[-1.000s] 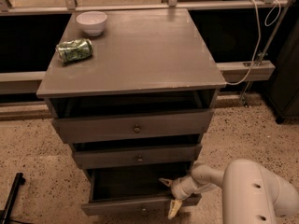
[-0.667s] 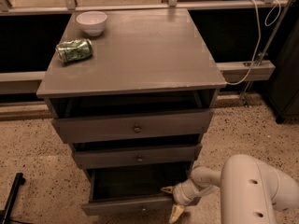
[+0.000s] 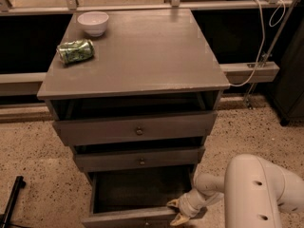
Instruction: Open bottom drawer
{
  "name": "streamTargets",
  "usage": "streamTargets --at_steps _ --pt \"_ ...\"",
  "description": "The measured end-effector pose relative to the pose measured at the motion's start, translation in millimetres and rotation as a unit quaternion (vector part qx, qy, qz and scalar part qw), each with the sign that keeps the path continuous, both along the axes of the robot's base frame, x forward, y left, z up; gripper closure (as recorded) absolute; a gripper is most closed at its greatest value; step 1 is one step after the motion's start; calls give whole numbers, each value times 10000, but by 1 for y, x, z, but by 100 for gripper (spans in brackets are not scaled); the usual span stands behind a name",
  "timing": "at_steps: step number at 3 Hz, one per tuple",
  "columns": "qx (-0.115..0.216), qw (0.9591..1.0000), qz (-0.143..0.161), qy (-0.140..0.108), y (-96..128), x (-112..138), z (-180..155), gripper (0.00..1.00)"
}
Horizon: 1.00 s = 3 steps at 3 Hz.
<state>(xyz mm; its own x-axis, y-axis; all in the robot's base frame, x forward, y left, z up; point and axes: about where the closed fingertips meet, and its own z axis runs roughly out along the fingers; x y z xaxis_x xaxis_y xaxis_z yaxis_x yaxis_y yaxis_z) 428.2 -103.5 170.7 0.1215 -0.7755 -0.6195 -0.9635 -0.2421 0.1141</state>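
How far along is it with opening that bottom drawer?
Mostly done: the bottom drawer stands well out from the cabinet, its dark inside showing below the middle drawer. In hand: the gripper is at the right end of the drawer's front. Left: probably little, perhaps a final pull and backing away. The front runs off the bottom of the view, so full travel cannot be judged.

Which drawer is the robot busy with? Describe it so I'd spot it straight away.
Find the grey-brown cabinet with three drawers. It's the bottom drawer, nearest the floor, with the robot's pincer at its front edge. Unlike the middle drawer and top drawer, it is pulled far out, showing its dark inside.
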Motion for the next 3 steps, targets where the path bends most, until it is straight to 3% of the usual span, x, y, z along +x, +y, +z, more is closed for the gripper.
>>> streamTargets --at_steps 1,2,3 --pt "524 9985 176 2 4 -8 15 80" --pt "1191 9890 870 -78 12 -21 52 82" --pt "1626 9793 1113 -455 17 -18 94 51"
